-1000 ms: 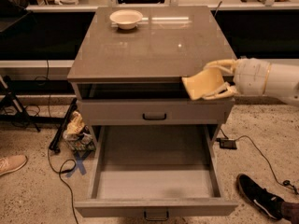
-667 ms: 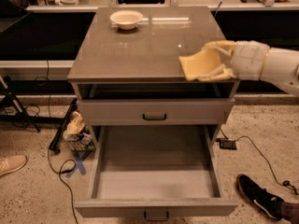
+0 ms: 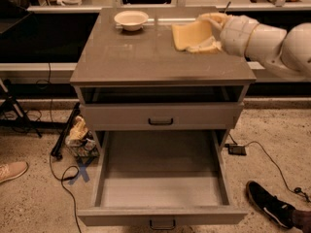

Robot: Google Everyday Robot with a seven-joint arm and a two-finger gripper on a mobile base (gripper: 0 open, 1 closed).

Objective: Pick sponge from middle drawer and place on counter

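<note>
The yellow sponge (image 3: 190, 35) is held in my gripper (image 3: 208, 32), which is shut on it above the back right part of the glossy grey-brown counter (image 3: 146, 57). The sponge hangs tilted, its lower edge well above the counter top. My white arm reaches in from the right. The middle drawer (image 3: 163, 176) is pulled wide open below, its flat grey floor bare. The shallower drawer (image 3: 160, 116) above it is shut.
A pale round bowl (image 3: 130, 19) stands at the back left of the counter. A crumpled bag and cables (image 3: 80, 137) lie on the floor left of the cabinet. A dark shoe (image 3: 269, 205) is at the lower right, a light shoe (image 3: 12, 171) at the left.
My gripper has carried the sponge up from in front of the cabinet's right edge and back over the counter top, toward the rear right.
</note>
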